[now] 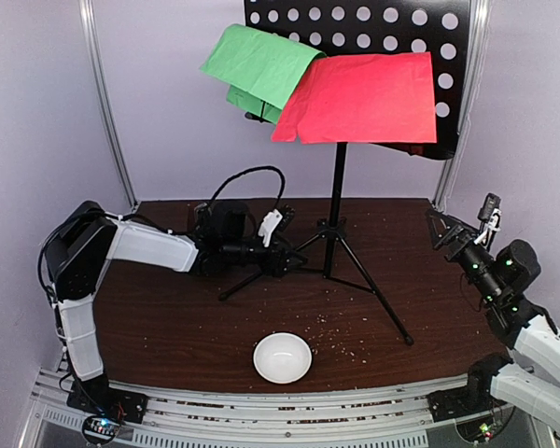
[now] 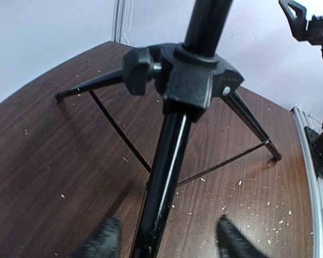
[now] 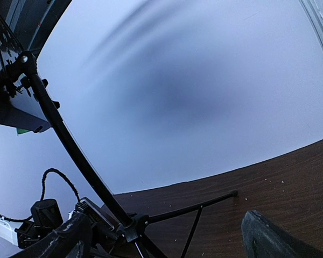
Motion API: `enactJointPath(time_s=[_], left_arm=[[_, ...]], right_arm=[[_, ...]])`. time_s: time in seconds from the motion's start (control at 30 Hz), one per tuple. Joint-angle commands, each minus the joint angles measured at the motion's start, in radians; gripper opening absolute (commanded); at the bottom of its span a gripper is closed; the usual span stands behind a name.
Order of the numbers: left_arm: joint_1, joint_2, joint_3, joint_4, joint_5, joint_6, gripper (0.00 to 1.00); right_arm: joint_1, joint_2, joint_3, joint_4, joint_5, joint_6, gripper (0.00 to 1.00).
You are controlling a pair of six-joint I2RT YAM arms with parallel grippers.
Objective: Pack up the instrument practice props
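your left gripper is low at the base of the music stand, on the leg that points to the near left. in the left wrist view that leg runs down between the fingertips w/ a gap on each side, so the jaws are apart and clamp nothing.

the stand is upright at the back centre of the table, all 3 feet down. the green sheet and red sheet lie on its perforated desk. the red sheet overlaps the green sheet's right edge, and the green sheet hangs off the desk's left side.

your right gripper is raised at the right edge of the table, well apart from the stand, w/ the jaws wide and nothing between them.

a white bowl sits near the front edge, in front of the stand. pale specks are scattered on the table beside the bowl.
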Motion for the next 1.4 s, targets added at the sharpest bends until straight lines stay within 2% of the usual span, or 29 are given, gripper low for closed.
enactJointPath(time_s=[0.0, 0.13, 0.43, 0.63, 0.8, 0.93, 1.0, 1.07, 1.13, 1.37], left_arm=[[0.0, 0.0, 0.023, 0.021, 0.032, 0.027, 0.53], [0.0, -0.027, -0.024, 0.028, -0.064, 0.029, 0.27], [-0.001, -0.127, -0.165, 0.11, -0.247, -0.073, 0.0], [-0.031, -0.159, -0.225, 0.138, -0.43, -0.233, 0.0], [-0.064, -0.121, -0.209, 0.138, -0.475, -0.267, 0.0], [-0.064, -0.163, -0.237, 0.153, -0.489, -0.264, 0.5], [-0.064, -0.221, -0.267, 0.166, -0.494, -0.236, 0.64], [-0.064, -0.286, -0.303, 0.177, -0.5, -0.193, 0.71], [-0.066, -0.367, -0.345, 0.187, -0.497, -0.136, 0.74], [-0.11, -0.661, -0.434, 0.161, -0.423, 0.13, 0.72]], right_arm=[[-0.003, -0.022, -0.004, -0.006, 0.008, -0.005, 1.0], [-0.003, -0.016, -0.005, 0.001, 0.003, -0.001, 1.0], [-0.001, 0.025, 0.004, -0.014, 0.007, 0.005, 1.0], [-0.002, 0.064, 0.008, -0.008, -0.007, 0.024, 1.0], [-0.003, 0.088, 0.021, -0.027, -0.014, 0.032, 1.0], [-0.002, 0.066, 0.05, -0.097, 0.0, 0.004, 1.0], [-0.003, 0.042, 0.057, -0.128, 0.022, -0.018, 1.0], [-0.003, 0.016, 0.06, -0.149, 0.045, -0.036, 1.0], [-0.003, -0.008, 0.062, -0.169, 0.062, -0.054, 1.0], [-0.003, -0.049, 0.072, -0.206, 0.091, -0.089, 1.0]])
